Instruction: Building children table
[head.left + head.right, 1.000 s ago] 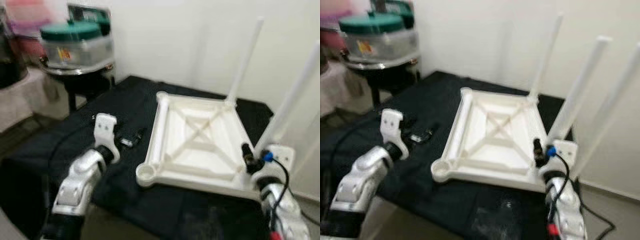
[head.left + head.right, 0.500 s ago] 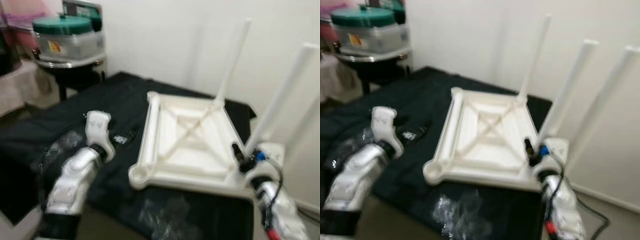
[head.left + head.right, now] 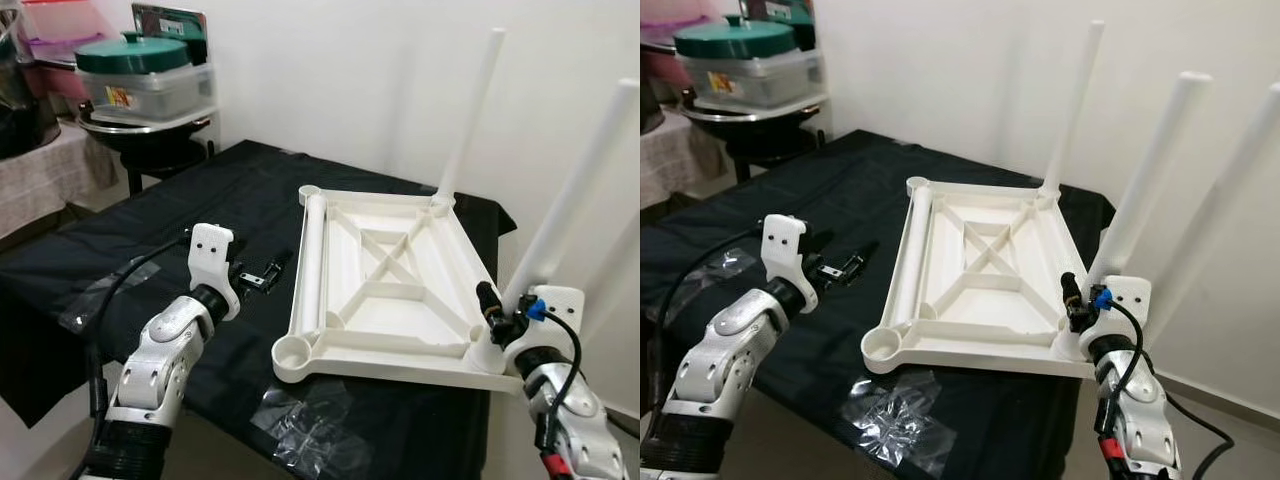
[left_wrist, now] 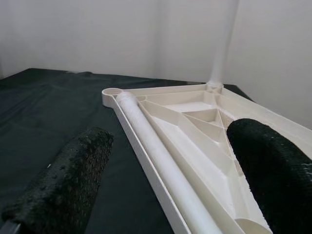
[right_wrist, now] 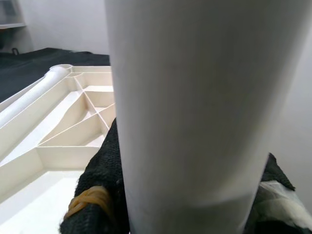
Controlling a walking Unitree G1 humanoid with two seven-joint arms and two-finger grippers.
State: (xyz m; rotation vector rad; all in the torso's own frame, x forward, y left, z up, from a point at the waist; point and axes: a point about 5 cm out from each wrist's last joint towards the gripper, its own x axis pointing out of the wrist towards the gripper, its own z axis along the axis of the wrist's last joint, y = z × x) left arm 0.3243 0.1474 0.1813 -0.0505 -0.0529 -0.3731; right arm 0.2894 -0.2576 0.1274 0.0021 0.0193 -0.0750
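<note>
The left arm [image 3: 160,370] rises from about 7 o'clock in the head views, forearm angled up toward 1 o'clock, its white wrist bracket standing upright at the end. The left gripper [image 4: 165,175] hangs open, its two nubbly black fingers [image 4: 68,185] spread wide with nothing between them (the head views show little more of them than a dark stub past the bracket). The right arm [image 3: 570,430] comes up from 5 o'clock, a black cable with a blue connector looping over its wrist. The right gripper [image 5: 183,195] is clamped round a white leg [image 5: 195,107] near its base, black pads [image 5: 105,185] pressed on either side.
</note>
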